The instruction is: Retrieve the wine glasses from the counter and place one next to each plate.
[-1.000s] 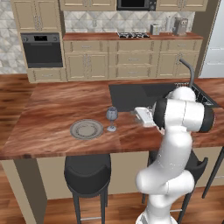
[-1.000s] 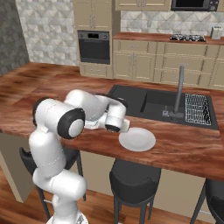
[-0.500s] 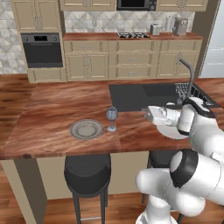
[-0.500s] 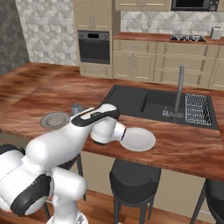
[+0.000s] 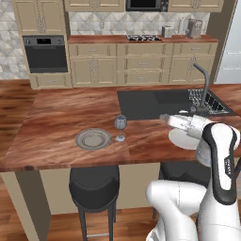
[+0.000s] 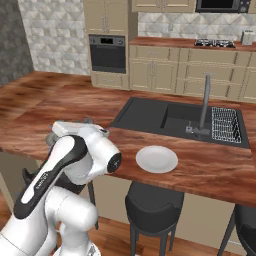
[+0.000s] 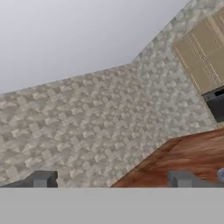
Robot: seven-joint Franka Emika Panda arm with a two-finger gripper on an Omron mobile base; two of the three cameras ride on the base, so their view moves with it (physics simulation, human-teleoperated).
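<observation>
Fingers point(image 7: 43, 179) of mine stand wide apart with nothing between them, my gripper point(image 7: 111, 180) aimed up at the stone wall above the counter point(image 5: 61, 113). One wine glass point(image 5: 120, 127) stands upright near the counter's front edge, just beside the grey plate point(image 5: 93, 139) on its sink side. White plate point(image 6: 157, 159) lies near the front edge too, in front of the sink point(image 6: 165, 116), with no glass beside it.
</observation>
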